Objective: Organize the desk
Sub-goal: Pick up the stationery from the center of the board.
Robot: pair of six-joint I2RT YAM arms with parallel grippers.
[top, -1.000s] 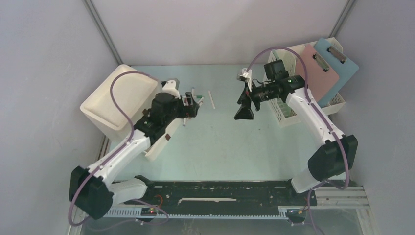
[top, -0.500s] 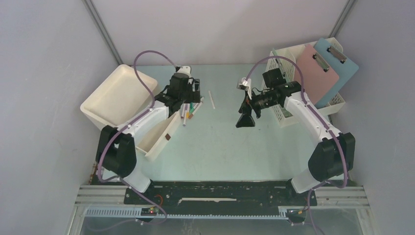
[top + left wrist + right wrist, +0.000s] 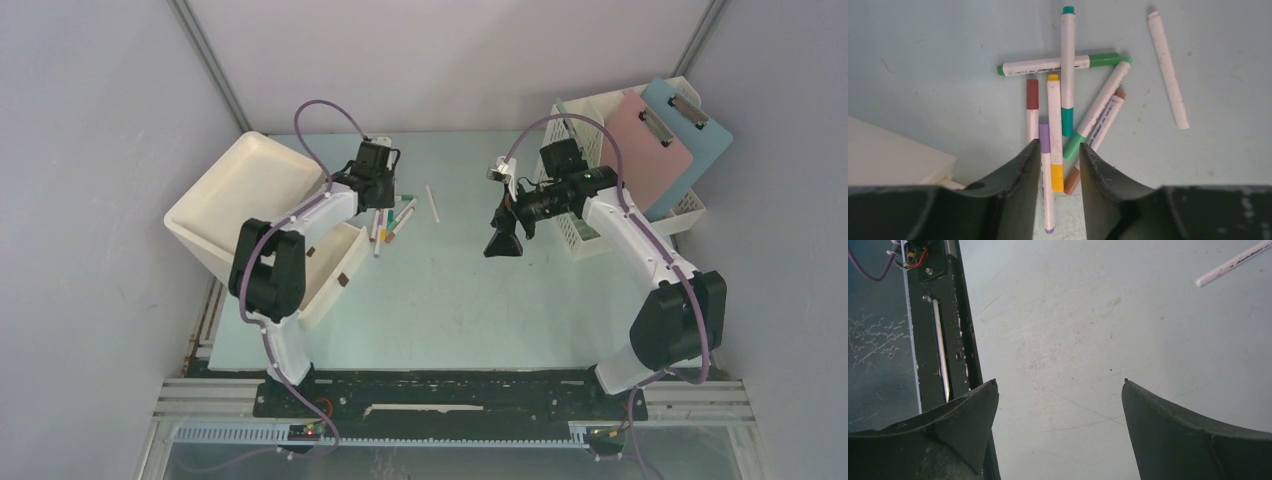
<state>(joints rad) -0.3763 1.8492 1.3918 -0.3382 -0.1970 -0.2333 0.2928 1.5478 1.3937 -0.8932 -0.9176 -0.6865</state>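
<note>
On the pale green desk point(image 3: 450, 300) lies a pile of several markers point(image 3: 392, 222) beside a lone white stick point(image 3: 434, 203). My left gripper point(image 3: 385, 200) hangs low over the pile. In the left wrist view its jaws point(image 3: 1060, 145) have narrowed above a purple-capped marker point(image 3: 1044, 137) and a yellow-ended marker point(image 3: 1054, 125); both still lie on the desk and neither finger touches them. My right gripper point(image 3: 500, 240) hovers wide open over bare desk, nothing between its fingers point(image 3: 1059, 381). The white stick point(image 3: 1233, 262) shows at that view's top right.
A white bin point(image 3: 240, 190) leans at the left with a white tray point(image 3: 335, 275) beside it. A white perforated rack point(image 3: 590, 225) at the right holds a pink clipboard point(image 3: 655, 150) and a blue one point(image 3: 700, 130). A black rail point(image 3: 450, 390) runs along the front edge.
My left arm has swung back and stretched out to the marker pile, and its jaws have narrowed above two markers. The right gripper has shifted slightly and stayed wide open.
</note>
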